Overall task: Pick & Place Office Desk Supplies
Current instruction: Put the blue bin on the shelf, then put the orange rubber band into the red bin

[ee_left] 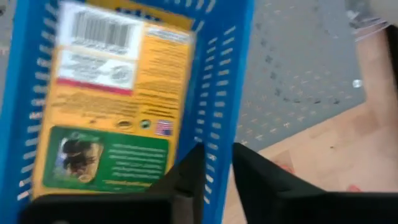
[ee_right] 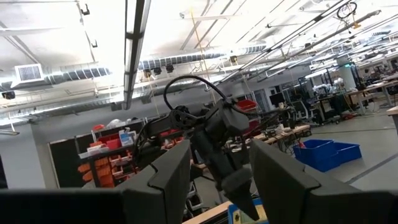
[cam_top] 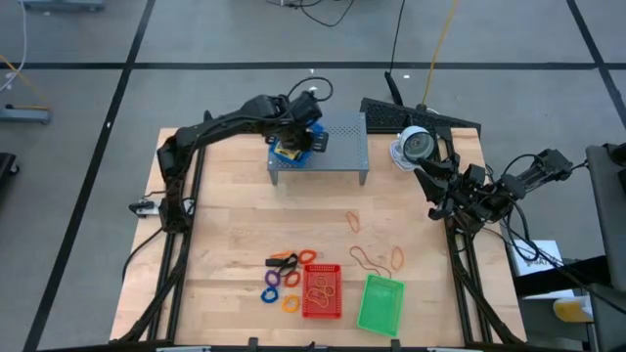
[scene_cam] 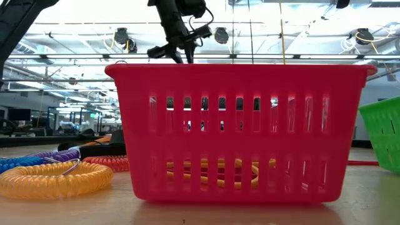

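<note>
Starting nearest the low camera, we see the red tray (scene_cam: 240, 131) filling the frame with yellow and reddish bands in it, coiled rings (scene_cam: 53, 178) to its left and the green tray (scene_cam: 382, 134) at the right edge. Farther back on the table, loose rubber bands (cam_top: 377, 259) lie between those trays and the grey shelf (cam_top: 342, 147). On the shelf sits the blue tray (ee_left: 214, 81) with a crayon box (ee_left: 115, 106) inside. Our left gripper (ee_left: 217, 171) straddles the tray's side wall, fingers slightly parted around it, one inside and one outside.

We judge the risk is a snag: if the wall catches a finger as the arm lifts, the tray could tip or slide off the shelf.

Only the left wrist view shows that wall between the fingers; from above the arm hides it. Our right gripper (ee_right: 217, 171) waits spread at the table's right edge.
</note>
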Controlling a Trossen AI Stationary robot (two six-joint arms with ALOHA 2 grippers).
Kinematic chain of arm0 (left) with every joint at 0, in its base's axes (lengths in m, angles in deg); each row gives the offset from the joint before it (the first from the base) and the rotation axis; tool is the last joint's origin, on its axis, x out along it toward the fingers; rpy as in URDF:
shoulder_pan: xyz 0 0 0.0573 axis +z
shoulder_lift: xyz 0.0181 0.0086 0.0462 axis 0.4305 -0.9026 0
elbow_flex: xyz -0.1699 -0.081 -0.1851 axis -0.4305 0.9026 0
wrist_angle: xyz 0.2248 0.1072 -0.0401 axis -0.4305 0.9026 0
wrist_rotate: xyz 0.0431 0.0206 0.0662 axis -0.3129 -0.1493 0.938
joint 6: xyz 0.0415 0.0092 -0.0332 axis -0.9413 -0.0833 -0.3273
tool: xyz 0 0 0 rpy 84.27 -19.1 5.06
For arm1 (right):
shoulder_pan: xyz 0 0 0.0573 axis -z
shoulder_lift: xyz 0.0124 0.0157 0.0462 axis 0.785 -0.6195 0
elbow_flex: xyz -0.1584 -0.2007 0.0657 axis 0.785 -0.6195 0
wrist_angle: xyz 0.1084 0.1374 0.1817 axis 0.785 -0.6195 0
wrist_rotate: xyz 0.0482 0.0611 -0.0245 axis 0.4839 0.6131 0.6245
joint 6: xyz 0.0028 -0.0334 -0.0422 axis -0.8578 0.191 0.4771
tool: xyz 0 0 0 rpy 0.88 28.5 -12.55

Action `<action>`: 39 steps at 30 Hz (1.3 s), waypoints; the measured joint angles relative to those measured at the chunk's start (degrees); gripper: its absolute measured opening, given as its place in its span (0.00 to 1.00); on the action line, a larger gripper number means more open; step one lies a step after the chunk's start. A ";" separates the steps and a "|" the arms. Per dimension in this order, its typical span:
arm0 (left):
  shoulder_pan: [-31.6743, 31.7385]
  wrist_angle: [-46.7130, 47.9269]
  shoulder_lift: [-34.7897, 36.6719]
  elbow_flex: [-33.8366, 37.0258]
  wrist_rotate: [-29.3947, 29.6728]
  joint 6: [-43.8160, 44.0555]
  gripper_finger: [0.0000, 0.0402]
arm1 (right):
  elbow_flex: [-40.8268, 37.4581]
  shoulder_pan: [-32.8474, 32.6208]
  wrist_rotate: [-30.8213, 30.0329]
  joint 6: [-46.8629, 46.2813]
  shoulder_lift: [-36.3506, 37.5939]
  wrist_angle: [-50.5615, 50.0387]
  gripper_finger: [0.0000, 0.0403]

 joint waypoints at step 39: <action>-1.23 -19.74 0.56 -0.12 -10.04 -5.30 0.44 | 0.02 -0.12 0.00 -2.99 0.01 -0.15 0.38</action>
